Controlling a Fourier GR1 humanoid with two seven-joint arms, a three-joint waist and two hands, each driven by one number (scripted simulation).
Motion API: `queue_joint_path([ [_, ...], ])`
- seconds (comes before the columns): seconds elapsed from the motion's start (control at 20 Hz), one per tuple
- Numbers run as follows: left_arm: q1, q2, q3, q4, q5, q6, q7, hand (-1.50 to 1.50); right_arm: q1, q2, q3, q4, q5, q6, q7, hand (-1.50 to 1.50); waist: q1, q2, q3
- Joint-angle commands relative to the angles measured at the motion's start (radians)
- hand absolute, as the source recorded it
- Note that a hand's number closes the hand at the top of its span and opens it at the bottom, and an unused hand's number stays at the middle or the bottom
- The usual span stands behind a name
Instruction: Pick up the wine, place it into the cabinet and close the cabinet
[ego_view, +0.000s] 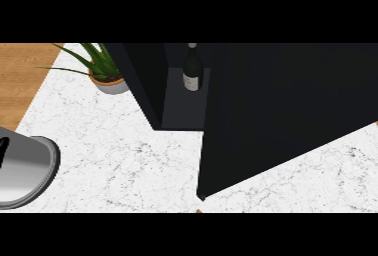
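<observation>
**A:** Where is the wine bottle (192, 70) being seen?

**B:** It is being shown upright inside the cabinet (144, 80), set on the grey cabinet floor (181, 107) toward the back of the opening. Its pale label is being turned toward the cabinet's front.

**A:** And how is the cabinet door (295, 110) being found?

**B:** It is being shown swung wide open. Its broad dark panel is being seen at the right of the cabinet's opening, reaching out from the cabinet over the white marbled counter (125, 165), so the opening is being left uncovered.

**A:** What is being made out of the hands?

**B:** Well to the left of the cabinet and in front of it, at the view's edge, a grey metal container (26, 172) is being seen. The left hand (3, 150) is not being shown, so whether it is spread, pressed together or pinching anything cannot be told. The right hand is not being shown at all.

**A:** Is anything else being noted near the cabinet?

**B:** A potted plant (103, 70) with long green leaves is being seen in a pale pot just beside the cabinet's left wall. Whether pot and wall are touching cannot be told. Farther left of the cabinet, past the counter's edge, a strip of brown wood (18, 80) is being shown.
</observation>
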Motion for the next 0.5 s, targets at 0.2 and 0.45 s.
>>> queue_joint_path([
  [0.2,-0.033,-0.024,-0.033,-0.038,-0.014,0.022,0.043,-1.50,-0.316,0.161,-0.039,0.199,-0.122,-0.133,0.037,1.50,0.030,0.008,0.000],
  [0.45,-0.051,-0.025,0.011,0.001,0.012,0.001,0.067,-1.50,-0.511,0.165,-0.128,0.375,-0.232,-0.204,-0.035,1.50,0.033,0.009,0.001],
])
